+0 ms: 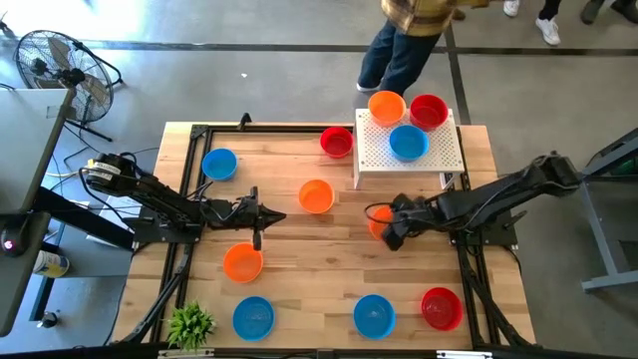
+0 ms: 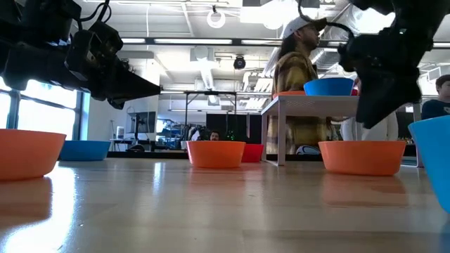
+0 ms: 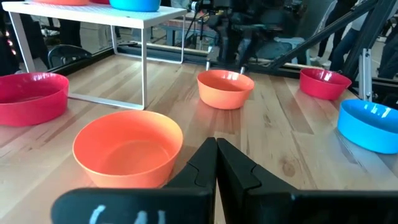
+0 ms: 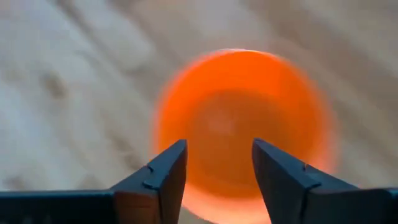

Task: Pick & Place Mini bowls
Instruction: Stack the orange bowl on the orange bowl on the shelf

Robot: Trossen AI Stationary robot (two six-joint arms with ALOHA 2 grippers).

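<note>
High view: right hand (image 1: 387,231) over an orange bowl (image 1: 377,219) right of tabletop (image 1: 299,259) centre. Left hand (image 1: 261,221) pressed together, empty, near another orange bowl (image 1: 316,196). Three bowls sit on white perforated stand (image 1: 409,150).
Low view: orange bowl (image 2: 362,156) sits on tabletop below the right arm.
Left wrist: fingers (image 3: 214,165) closed.
Right wrist: fingers (image 4: 163,171) spread apart, orange bowl (image 4: 242,118) beyond, not pinched.
</note>
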